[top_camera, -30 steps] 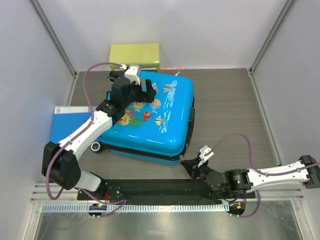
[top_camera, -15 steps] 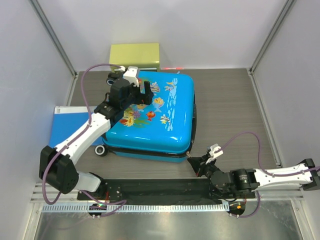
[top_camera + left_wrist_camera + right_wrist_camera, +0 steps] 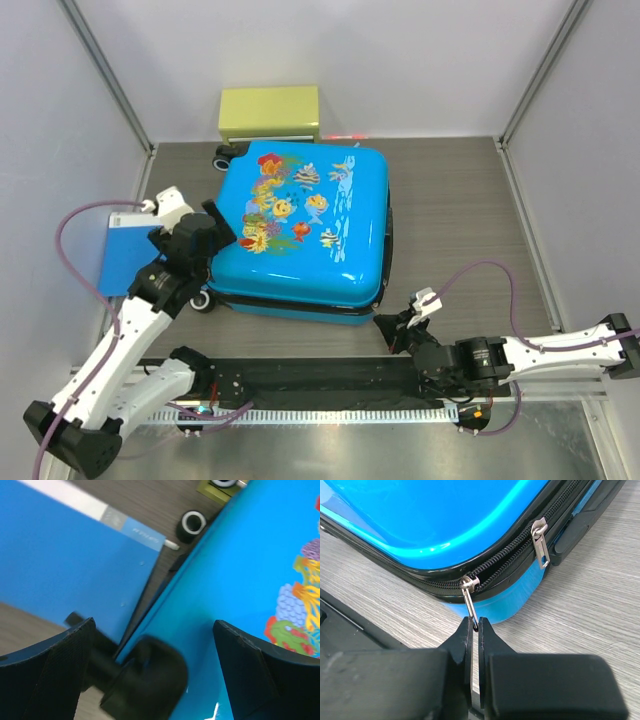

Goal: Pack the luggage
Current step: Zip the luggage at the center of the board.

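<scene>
While reaching low along the near edge of the table (image 3: pixel 450 200), pinches a silver zipper pull (image 3: pixel 470 605) in the right gripper (image 3: pixel 474 627), clenched tight on the tab's lower end. Meets that pull at the near right corner of the luggage (image 3: pixel 300 235), lying flat around the table's middle, nearer the left and far edges, shell closed and fish-and-coral print facing up. Leaves a second zipper pull (image 3: pixel 540 542) hanging free further round the same corner, beside black trim. Holds the left gripper (image 3: pixel 152 630) released and spread wide at the luggage's left side, grasping nothing, with one finger over the bright shell and the other toward a plain blue folder (image 3: pixel 60 565) flat at the table's left edge. Shows a blurred black lump just under that gripper, probably a wheel of the case. Shows a sharper black wheel (image 3: pixel 192 524) with a pale hub at the luggage's far left corner, close to a yellow-green box (image 3: pixel 268 113) against the far edge
</scene>
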{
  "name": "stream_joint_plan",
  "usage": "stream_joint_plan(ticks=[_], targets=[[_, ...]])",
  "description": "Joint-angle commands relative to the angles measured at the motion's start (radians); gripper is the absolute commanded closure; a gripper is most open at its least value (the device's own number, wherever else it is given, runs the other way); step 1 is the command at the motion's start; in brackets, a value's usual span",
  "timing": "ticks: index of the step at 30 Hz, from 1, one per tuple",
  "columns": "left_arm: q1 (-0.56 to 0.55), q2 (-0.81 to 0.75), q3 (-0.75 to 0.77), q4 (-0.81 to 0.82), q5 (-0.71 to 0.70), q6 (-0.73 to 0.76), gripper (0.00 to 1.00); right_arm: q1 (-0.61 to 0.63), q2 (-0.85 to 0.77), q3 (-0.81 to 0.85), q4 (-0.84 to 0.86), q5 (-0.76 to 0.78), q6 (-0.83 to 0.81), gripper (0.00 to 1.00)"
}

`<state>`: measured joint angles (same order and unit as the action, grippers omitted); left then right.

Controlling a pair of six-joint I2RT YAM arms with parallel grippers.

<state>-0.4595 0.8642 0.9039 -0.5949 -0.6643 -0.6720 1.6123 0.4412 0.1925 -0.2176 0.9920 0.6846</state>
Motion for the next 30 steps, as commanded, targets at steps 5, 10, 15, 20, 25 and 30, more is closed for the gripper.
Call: stream_joint_plan(ticks=[5, 10, 15, 20, 25, 30], targets=[[0.002, -0.042, 0.064, -0.465, -0.181, -0.317, 0.0, -0.012, 0.001, 0.038, 0.077, 0.059, 0.032, 0.99], [0.004, -0.08, 0.009, -0.486, -0.195, -0.388, 0.0, -0.012, -0.025, 0.025, 0.077, 0.047, 0.032, 0.99], [0.018, -0.062, -0.033, -0.465, -0.17, -0.485, 0.0, -0.012, -0.059, 0.012, 0.069, 0.013, 0.033, 0.99], [0.021, 0.001, -0.037, -0.399, -0.141, -0.509, 0.0, -0.012, -0.094, 0.001, 0.04, -0.004, 0.046, 0.99], [0.028, 0.033, -0.057, -0.364, -0.141, -0.546, 0.0, -0.012, -0.117, 0.005, 0.026, 0.004, 0.033, 0.99], [0.036, 0.044, -0.124, -0.316, -0.138, -0.563, 0.0, -0.012, -0.136, 0.028, 0.026, -0.013, -0.026, 0.99]])
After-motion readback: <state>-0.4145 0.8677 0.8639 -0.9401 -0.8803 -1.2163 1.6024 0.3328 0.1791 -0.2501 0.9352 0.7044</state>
